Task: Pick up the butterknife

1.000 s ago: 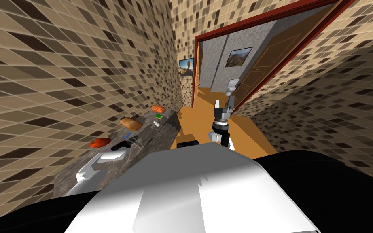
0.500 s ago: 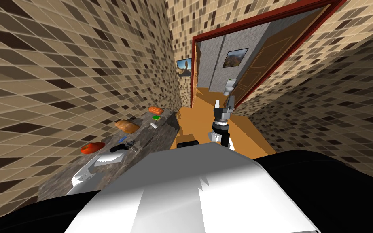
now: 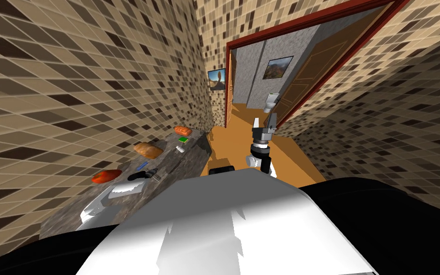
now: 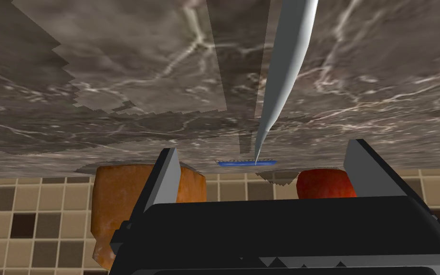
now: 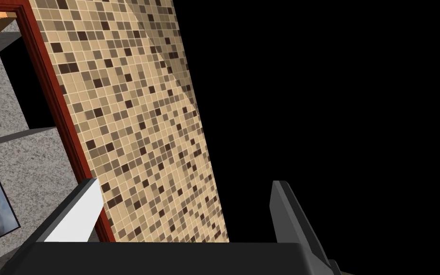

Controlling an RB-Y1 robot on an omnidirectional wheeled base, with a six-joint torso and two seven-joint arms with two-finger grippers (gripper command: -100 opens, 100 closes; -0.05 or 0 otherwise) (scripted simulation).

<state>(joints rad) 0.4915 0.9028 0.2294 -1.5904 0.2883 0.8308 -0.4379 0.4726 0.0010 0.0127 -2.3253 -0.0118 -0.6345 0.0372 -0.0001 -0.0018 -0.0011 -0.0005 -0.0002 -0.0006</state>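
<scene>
Butterknife, with a long pale grey blade, lies flat on the dark grey, white-veined marbled surface. A separate blue thing sits just beside the brown, crusty bread loaf, between the loaf and a round red tomato. It is close to the tan and brown tiled wall that runs behind the loaf. From the blue thing the blade runs away from the loaf, toward the open edge of the surface.

The left hand points at the loaf and the wall, low over the surface. Its two grey fingers stand well apart and are not closed on anything. In the left wrist view the blade shows within the gap between them, on the surface beyond. One finger overlaps the loaf and the other stands near the tomato. Whether the fingers touch the surface cannot be told.

On the loaf's side away from the tomato, along the wall, lie a small white piece, a small green block and an orange-red oblong thing.

The right hand is raised well apart from the loaf, off the surface and over the orange-brown floor. Its fingers also stand apart, gripping nothing.
</scene>
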